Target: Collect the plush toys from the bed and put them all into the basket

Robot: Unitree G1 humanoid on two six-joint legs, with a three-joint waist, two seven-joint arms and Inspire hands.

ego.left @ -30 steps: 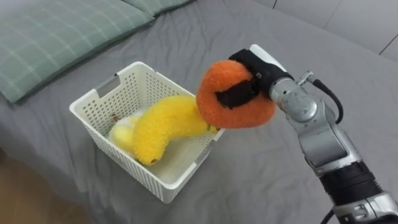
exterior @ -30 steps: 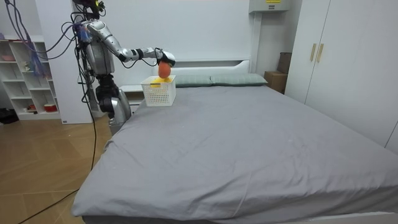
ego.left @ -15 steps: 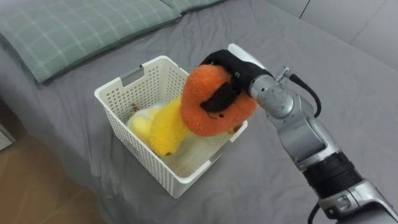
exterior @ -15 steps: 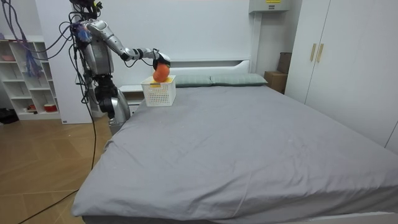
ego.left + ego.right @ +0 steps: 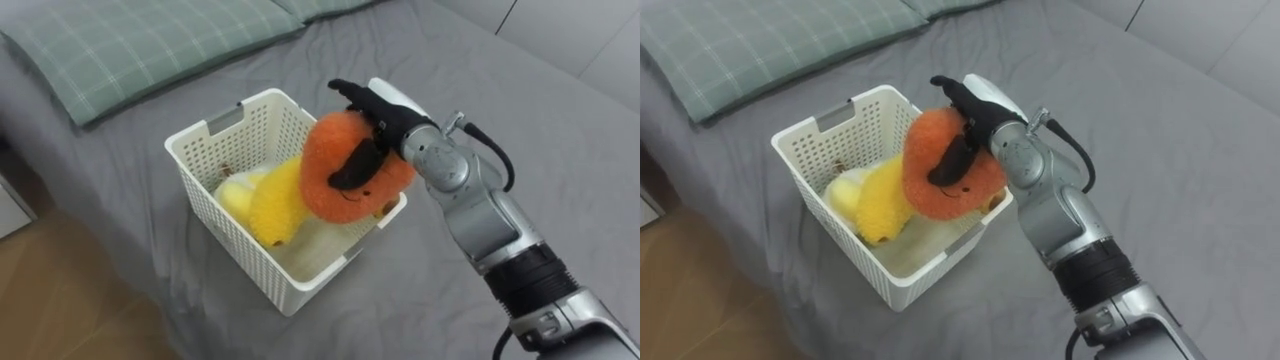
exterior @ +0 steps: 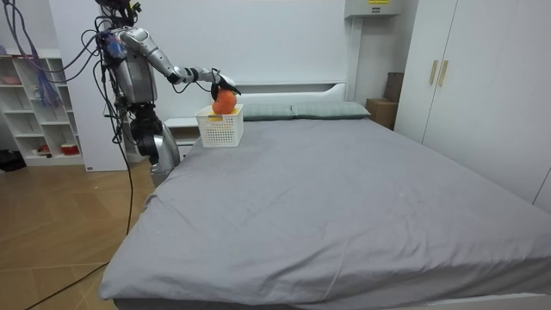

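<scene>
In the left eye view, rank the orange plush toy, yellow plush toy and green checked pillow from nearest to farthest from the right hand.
1. Orange plush toy, touching the right hand, above the white basket.
2. Yellow plush toy, inside the basket, left of the hand.
3. Green checked pillow, upper left on the bed.

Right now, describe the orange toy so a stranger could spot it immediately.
On the grey bed, beside the checked pillow, stands a white basket. The round orange plush is at its rim, against the right hand; its neighbour is a yellow plush.
</scene>
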